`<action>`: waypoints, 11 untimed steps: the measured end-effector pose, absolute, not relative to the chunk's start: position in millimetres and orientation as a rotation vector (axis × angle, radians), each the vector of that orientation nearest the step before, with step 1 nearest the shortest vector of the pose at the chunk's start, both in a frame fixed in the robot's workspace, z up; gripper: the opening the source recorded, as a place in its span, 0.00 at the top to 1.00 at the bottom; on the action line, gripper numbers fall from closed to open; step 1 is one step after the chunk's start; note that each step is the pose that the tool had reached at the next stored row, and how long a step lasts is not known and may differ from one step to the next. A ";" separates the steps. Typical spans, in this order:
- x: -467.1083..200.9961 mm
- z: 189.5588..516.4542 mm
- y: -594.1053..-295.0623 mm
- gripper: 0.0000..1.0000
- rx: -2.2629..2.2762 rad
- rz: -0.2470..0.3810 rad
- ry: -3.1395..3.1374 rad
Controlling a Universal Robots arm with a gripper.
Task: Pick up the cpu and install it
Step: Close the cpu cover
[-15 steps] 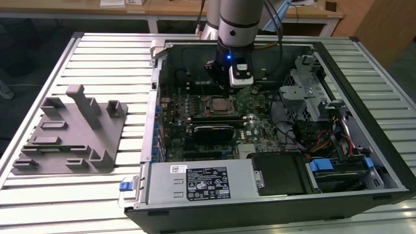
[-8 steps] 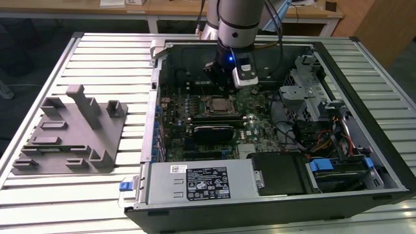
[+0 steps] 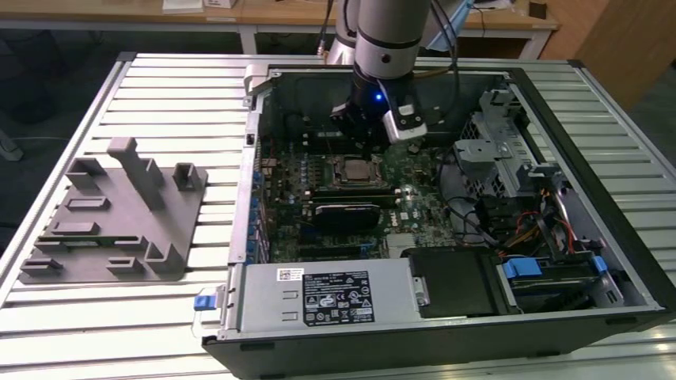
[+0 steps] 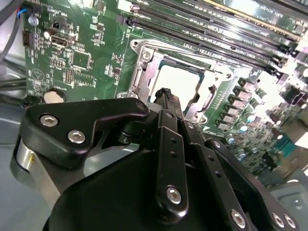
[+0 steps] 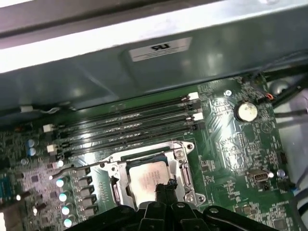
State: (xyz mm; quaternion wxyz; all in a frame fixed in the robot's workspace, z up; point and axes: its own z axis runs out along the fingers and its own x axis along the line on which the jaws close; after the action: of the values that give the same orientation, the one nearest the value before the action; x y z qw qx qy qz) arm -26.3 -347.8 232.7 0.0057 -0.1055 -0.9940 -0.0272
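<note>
Down inside the open computer case (image 3: 423, 352), right over the socket (image 5: 185, 166), that's where the gripper (image 4: 166, 94) sits, its two black fingers pressed together into one thin tip with nothing pinched between them. And look at the cpu (image 5: 147, 179): it's lying flat in the socket, silvery top up, square to the metal frame around it in both wrist views. So the chip is seated, I'd say, and that accounts for the empty claw. The tip hangs right at one edge of the chip in the first wrist view; touching or just above, I can't tell. My read is that a closed tip makes a handy narrow point to work with here, with the memory slots (image 5: 130, 120) packed close along one side of the socket and the small parts of the motherboard (image 5: 226, 139) crowding all around it. A thin wire lever (image 5: 82, 166) runs out beside the socket; latched or not, I can't call it. Out on the slatted table (image 3: 158, 103), on the exterior view's left, the grey fixture (image 3: 111, 214) stands well apart from the case
</note>
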 end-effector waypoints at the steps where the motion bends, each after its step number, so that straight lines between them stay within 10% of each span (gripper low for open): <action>1: -26.3 232.7 -347.8 0.89 -0.317 -0.085 -3.113; 11: -26.3 230.4 -347.8 0.89 -0.313 -0.086 -3.114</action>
State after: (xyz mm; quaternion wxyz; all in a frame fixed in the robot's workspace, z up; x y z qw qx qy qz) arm -26.3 -347.8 230.4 0.0052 -0.1000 -0.9946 -0.0273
